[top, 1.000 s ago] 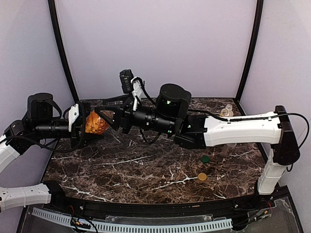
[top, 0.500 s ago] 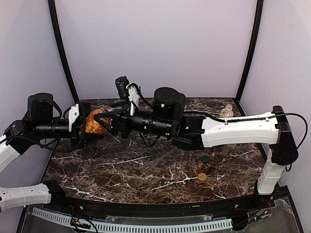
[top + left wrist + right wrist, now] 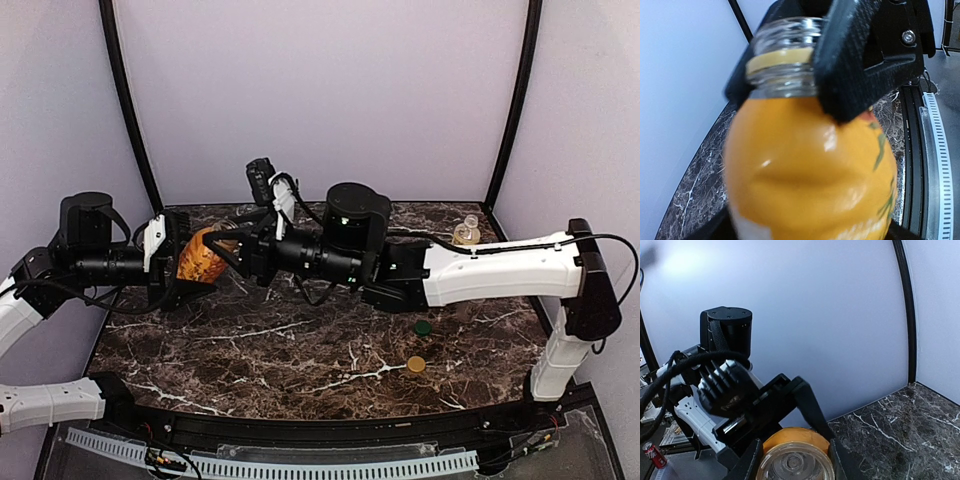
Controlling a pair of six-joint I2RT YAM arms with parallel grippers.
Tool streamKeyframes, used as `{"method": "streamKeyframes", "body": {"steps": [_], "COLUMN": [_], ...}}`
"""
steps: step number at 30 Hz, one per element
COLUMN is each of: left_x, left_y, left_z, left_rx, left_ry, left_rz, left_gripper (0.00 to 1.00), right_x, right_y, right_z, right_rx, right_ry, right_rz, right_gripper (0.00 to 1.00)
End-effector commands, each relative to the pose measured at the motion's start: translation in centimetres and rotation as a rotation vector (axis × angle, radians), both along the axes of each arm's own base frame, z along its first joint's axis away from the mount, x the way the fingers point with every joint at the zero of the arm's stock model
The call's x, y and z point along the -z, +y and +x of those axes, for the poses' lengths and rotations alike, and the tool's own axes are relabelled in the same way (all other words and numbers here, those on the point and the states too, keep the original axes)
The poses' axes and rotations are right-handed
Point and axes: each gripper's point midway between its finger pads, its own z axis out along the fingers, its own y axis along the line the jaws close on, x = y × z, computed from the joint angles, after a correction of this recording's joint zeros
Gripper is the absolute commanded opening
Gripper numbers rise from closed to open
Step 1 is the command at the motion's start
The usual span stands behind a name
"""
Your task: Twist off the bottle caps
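A squat orange bottle hangs above the back left of the table, lying nearly level. My left gripper is opening around its dented body. My right gripper is shut on its clear threaded neck, one finger across it. In the right wrist view the fingers flank the bottle's open mouth, and no cap is on it. A gold-orange cap and a dark green cap lie on the marble at the right.
A small clear bottle stands in the back right corner. The right arm stretches across the middle of the table. Black frame posts rise at both back corners, before pale walls.
The right gripper drew back from the left wall, then closed on the bottle's neck. The orange bottle now shows more, between the two grippers.
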Motion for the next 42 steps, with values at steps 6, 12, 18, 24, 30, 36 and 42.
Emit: {"method": "streamKeyframes", "body": {"steps": [6,12,18,24,30,36,42], "left_x": [-0.4,1.8,5.0,7.9,9.1,9.3,9.4], "left_y": [2.5,6.0,10.8,14.8,17.2,19.2,19.6], "left_z": [1.9,3.0,4.5,5.3,5.5,5.9,6.0], "left_rx": [-0.173,-0.36,-0.62,-0.824,-0.929,-1.02,-1.031], "left_ry": [-0.07,0.011,0.094,0.103,0.095,0.07,0.071], "left_rz": [-0.041,-0.141,-0.274,-0.319,-0.373,-0.379,-0.382], "left_gripper": [0.99,0.99,0.99,0.99,0.99,0.99,0.99], "right_x": [5.9,16.2,20.8,24.5,25.9,26.4,25.7], "right_y": [-10.6,-19.4,-24.6,-27.5,-28.5,-29.2,-29.5], "right_z": [8.6,12.5,13.7,13.8,14.2,13.8,13.4], "right_rx": [0.453,0.735,0.836,0.881,0.903,0.914,0.899], "right_ry": [-0.037,0.016,0.127,0.199,0.24,0.245,0.235], "right_rz": [-0.368,-0.709,-0.758,-0.801,-0.738,-0.715,-0.699], "right_gripper": [0.07,0.04,0.03,0.02,0.03,0.25,0.65]}}
